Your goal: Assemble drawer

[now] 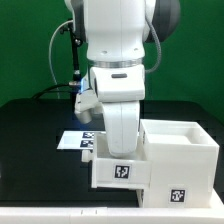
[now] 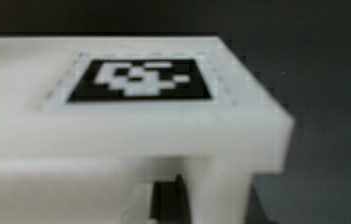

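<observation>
black table (image 1: 30,125) | green wall (image 1: 30,40) | drawer (image 1: 118,168) beside casing (image 1: 185,165) | fingers seemingly hidden

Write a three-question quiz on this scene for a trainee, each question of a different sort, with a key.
1. True or false: the drawer stands on the exterior view's left of the larger white box.
2. Multiple choice: the arm comes down at A) the drawer, B) the larger white box, C) the marker board.
3. Short answer: what mark shows on the front face of both boxes?

Key: 1 true. 2 A. 3 a black-and-white square tag.
</observation>
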You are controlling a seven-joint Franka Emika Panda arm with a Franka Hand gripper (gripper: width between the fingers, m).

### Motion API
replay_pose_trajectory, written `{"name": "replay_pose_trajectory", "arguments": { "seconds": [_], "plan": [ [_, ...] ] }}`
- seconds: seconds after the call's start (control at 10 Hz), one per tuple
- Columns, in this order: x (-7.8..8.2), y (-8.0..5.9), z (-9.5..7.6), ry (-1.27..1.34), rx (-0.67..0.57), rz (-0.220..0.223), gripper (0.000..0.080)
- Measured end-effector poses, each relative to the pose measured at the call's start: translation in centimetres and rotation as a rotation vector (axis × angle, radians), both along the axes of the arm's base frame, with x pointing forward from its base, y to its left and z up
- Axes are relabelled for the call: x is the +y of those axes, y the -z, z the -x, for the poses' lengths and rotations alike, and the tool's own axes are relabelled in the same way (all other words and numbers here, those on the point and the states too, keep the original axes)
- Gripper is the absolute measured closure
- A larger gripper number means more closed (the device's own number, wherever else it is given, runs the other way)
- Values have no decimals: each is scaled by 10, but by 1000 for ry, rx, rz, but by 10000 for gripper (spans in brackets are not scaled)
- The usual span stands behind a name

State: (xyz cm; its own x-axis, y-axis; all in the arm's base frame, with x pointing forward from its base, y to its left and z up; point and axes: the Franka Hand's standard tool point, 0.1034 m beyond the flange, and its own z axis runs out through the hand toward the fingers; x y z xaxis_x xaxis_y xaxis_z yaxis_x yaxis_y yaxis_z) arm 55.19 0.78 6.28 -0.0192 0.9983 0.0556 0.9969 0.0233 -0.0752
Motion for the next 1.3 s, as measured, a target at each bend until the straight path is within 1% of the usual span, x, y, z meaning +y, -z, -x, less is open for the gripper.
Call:
{"name": "replay_pose_trajectory", "arguments": {
  "seconds": [0.1,0.3,0.4,1.0,1.1,1.2,1.3],
  "plan": [
    [-1,3,2,3,5,-1,766],
    [2,4,2,0,7,0,766],
    [4,4,3,11,11,6,766],
    [3,4,2,15,7,5,765],
    [3,4,2,14,8,5,669],
    [3,4,2,14,8,5,669],
    [3,4,2,14,8,5,487]
  ]
}}
